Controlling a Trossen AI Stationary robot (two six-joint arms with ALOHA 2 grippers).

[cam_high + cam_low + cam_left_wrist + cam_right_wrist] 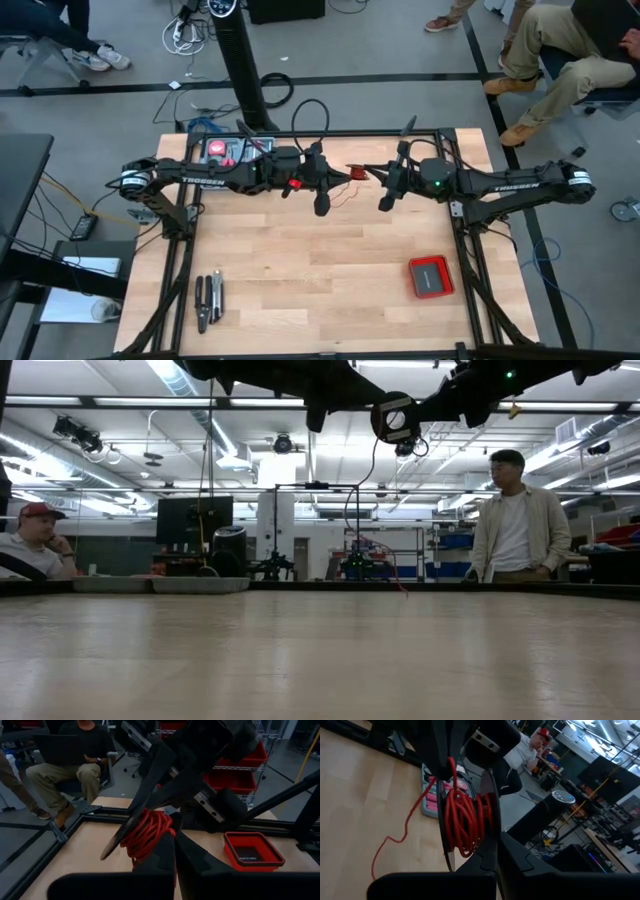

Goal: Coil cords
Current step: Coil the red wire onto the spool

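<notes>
**Both grippers met mid-air over the table, red cord coil between them**

Far left of the high view: a grey tray (225,150) with pink and red bits sat at the table's (300,290) back edge, behind the left arm. Black pliers-type tools (208,300) lay near the front-left corner.

Left arm reached in from the left, raised off the wood. Left gripper (345,176) was pinched narrow, fingers together; in the left wrist view its fingertips (172,851) sat right against the red cord coil (147,834), touching it. Whether it truly clamped the coil or only pressed on it could not be told.

Centre: the red wire (357,173) was bunched between the two grippers above the table's back half. A loose thin tail (395,837) dropped from the coil and squiggled down toward the wood, also faintly seen in the low view (393,565).

Right arm came in from the right, same height. Right gripper (367,173) was closed down on the coil (465,820), its dark fingers (487,855) tight at the windings.

Front right: a flat red square box (431,276) lay on the table, well apart from the cord.

Beyond the table, people sat and stood in the room.
</notes>
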